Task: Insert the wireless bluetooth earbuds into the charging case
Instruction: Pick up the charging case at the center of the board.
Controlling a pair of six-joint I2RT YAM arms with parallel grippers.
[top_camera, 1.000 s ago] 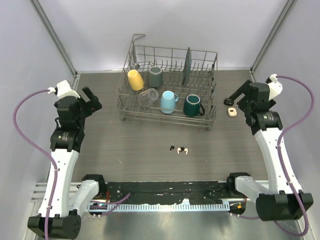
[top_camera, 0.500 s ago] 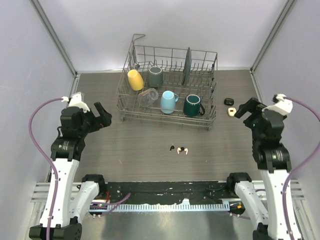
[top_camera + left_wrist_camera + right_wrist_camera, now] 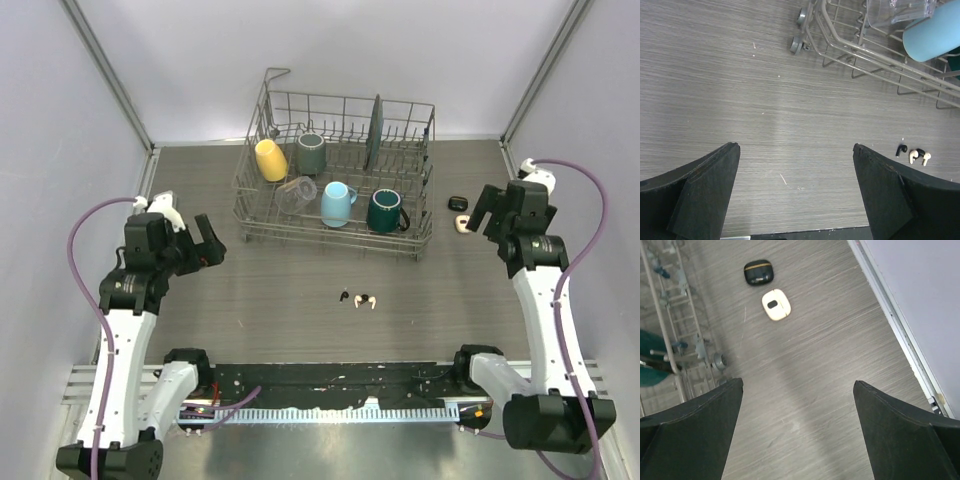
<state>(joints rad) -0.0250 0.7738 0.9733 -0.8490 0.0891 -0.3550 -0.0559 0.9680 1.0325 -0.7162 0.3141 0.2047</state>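
Several tiny stemmed earbuds (image 3: 358,299), black and cream-white, lie together on the table in front of the dish rack; they also show in the left wrist view (image 3: 913,155) at the right edge. A closed black charging case (image 3: 457,203) and a cream-white case (image 3: 462,224) lie at the right of the rack, and both show in the right wrist view, black (image 3: 758,272) and cream (image 3: 776,304). My left gripper (image 3: 206,243) is open and empty over bare table, well left of the earbuds (image 3: 795,146). My right gripper (image 3: 477,212) is open and empty, just right of the cases (image 3: 798,381).
A wire dish rack (image 3: 420,232) stands at the back centre with a yellow mug (image 3: 270,159), a grey mug (image 3: 311,152), a clear glass (image 3: 298,192), a light-blue mug (image 3: 337,203), a dark green mug (image 3: 385,211) and a dark plate (image 3: 376,131). A metal rail (image 3: 892,320) edges the table at the right.
My right gripper turned and shifted a little, staying beside the cases. My left gripper came down and right towards the table's middle. The earbuds and cases have not moved.
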